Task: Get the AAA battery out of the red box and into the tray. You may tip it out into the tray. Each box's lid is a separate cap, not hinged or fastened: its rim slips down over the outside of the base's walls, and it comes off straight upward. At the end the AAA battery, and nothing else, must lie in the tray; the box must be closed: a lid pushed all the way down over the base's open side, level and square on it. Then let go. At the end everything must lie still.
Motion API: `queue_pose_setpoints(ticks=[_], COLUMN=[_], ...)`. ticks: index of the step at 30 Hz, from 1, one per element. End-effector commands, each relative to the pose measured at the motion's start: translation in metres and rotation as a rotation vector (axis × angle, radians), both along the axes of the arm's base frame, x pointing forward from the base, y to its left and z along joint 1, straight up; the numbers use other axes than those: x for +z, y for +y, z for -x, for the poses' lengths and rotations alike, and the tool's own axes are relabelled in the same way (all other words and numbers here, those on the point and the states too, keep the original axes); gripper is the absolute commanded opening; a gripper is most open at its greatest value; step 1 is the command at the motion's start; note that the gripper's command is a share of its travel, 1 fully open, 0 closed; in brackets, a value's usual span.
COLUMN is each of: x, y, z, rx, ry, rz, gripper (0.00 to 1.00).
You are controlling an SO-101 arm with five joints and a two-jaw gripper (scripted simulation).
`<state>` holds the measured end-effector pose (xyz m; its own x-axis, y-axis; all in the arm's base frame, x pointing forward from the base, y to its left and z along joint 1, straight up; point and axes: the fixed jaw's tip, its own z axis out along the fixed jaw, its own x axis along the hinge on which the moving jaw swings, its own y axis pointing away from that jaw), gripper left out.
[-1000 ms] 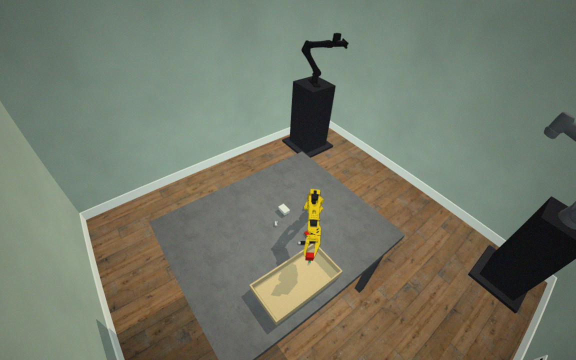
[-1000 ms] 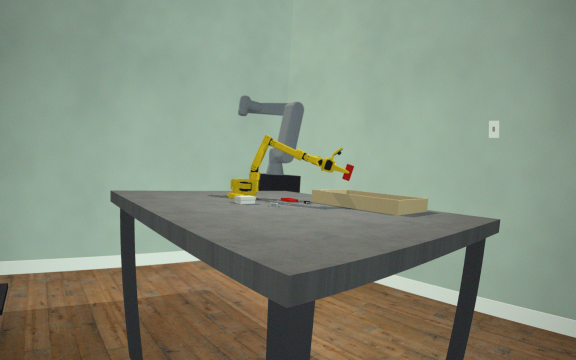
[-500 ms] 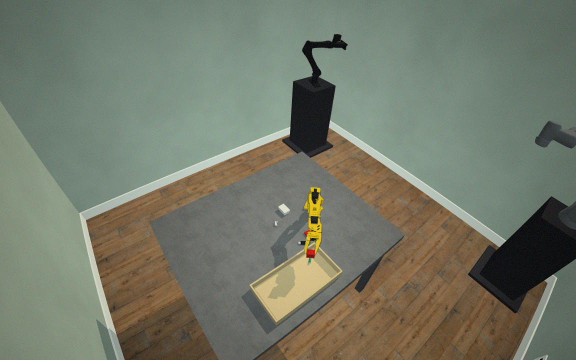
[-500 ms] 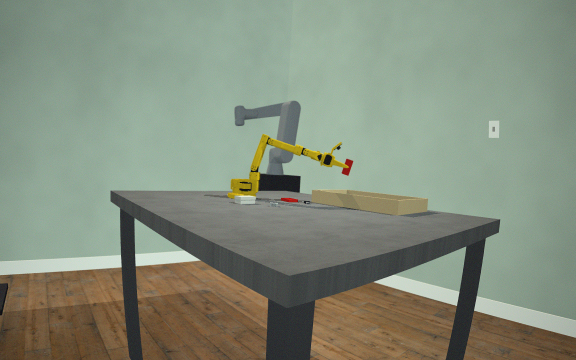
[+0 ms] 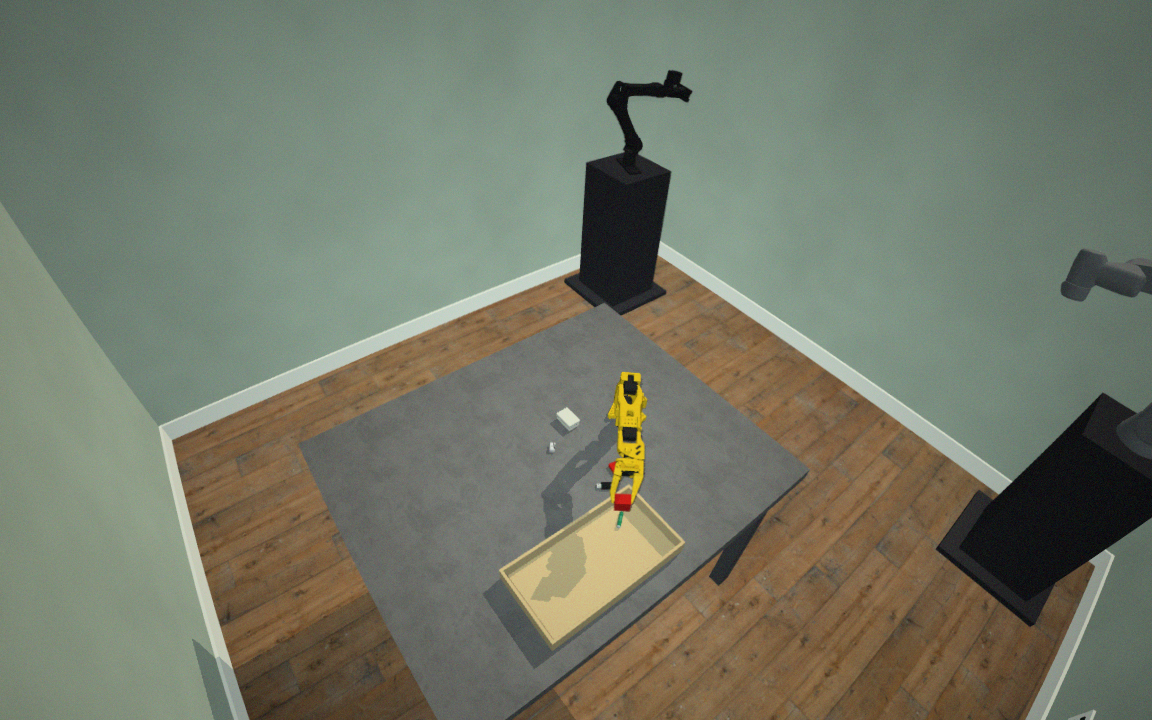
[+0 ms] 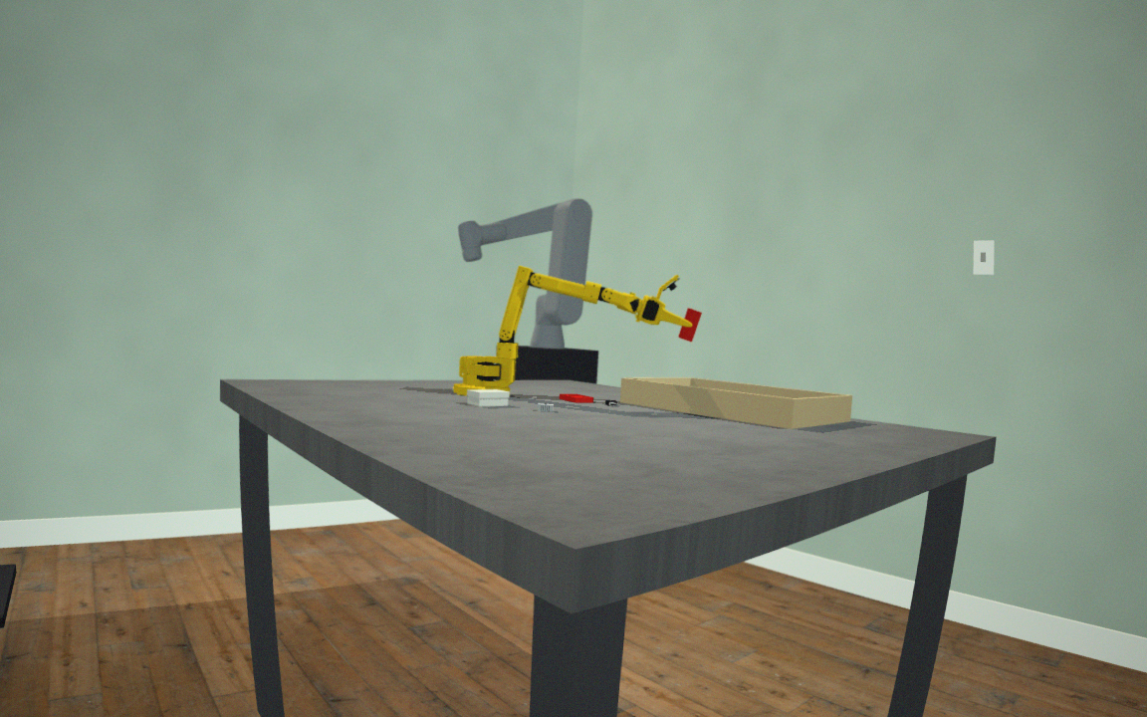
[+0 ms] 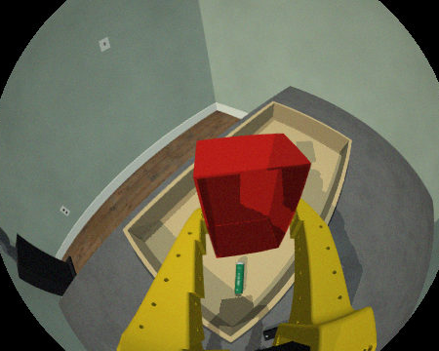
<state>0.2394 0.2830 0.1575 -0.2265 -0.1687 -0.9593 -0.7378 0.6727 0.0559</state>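
AAA battery (image 5: 619, 520) (image 7: 239, 278) lies in the tray (image 5: 528, 615) (image 6: 792, 413), near its right end in the top view. Gripper (image 5: 623, 497) (image 6: 690, 324) (image 7: 249, 225) clamps 1 red box base (image 5: 622, 503) (image 6: 690, 325) (image 7: 249, 195), tilted, above the tray. Open floor lies left of the battery in the top view. Exterior: tray wall hides battery; red lid (image 5: 613, 467) (image 6: 575, 398) shows flat. Wrist: base interior holds 0 items.

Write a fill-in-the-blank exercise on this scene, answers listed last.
The claw grips the ____ box base.
The battery lying in the tray is coloured ____.
The small closed box on the table is coloured ____.

Missing words: red; green; white.
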Motion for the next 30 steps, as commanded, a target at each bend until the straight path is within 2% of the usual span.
queue_pose_setpoints(ticks=[1, 30], x=[0.0381, 0.0475], y=[-0.0002, -0.0029], z=[0.0035, 0.0072], rx=[0.005, 0.007], ry=[-0.063, -0.06], rz=[-0.086, -0.089], gripper=[0.21, 0.21])
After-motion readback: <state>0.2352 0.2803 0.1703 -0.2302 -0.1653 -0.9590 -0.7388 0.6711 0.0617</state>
